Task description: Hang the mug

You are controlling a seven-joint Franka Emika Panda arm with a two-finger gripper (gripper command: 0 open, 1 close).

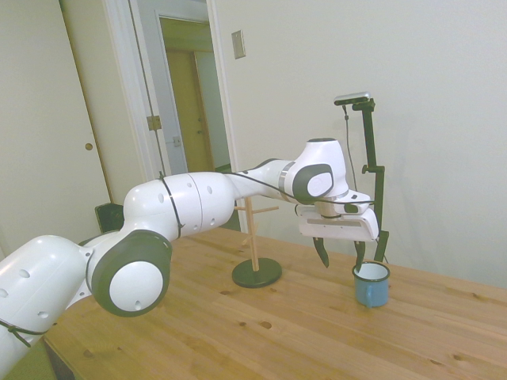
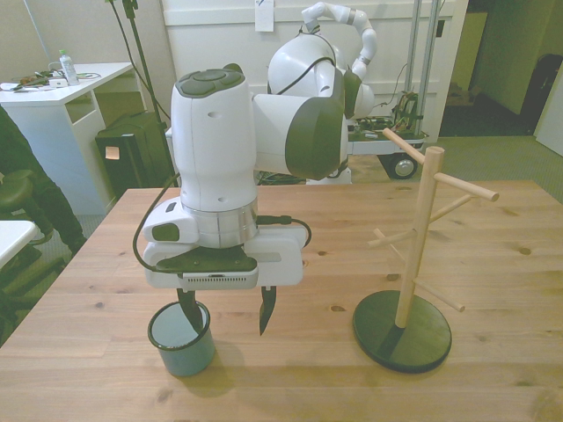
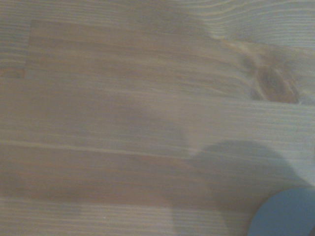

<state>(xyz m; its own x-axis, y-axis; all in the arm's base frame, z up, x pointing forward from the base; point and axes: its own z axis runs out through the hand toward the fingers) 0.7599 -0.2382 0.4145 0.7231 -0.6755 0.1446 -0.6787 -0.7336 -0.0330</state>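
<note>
Straddling the mug's rim, the jaws (image 2: 228,315) stand wide apart and grip nothing: one dark, tapered finger (image 2: 190,309) dips into the mug's mouth, while the other finger (image 2: 266,315) hangs outside the mug, clear of its wall, above bare wood. Whether the inner finger touches the enamel cannot be told.

The mug (image 2: 181,338) is a small, squat cylinder of light-blue enamel with a pale inside and a thin dark rim. It stands upright on the worktop (image 2: 493,264) near the front view's lower left. The wrist view shows only a blurred blue arc of it (image 3: 288,212) against grained planks with a dark knot.

The worktop is pale, knotty wood boards. Well apart from the mug, toward the front view's right, stands a peg stand (image 2: 413,255): a round dark base, a light wooden post and slanted dowel pegs.
</note>
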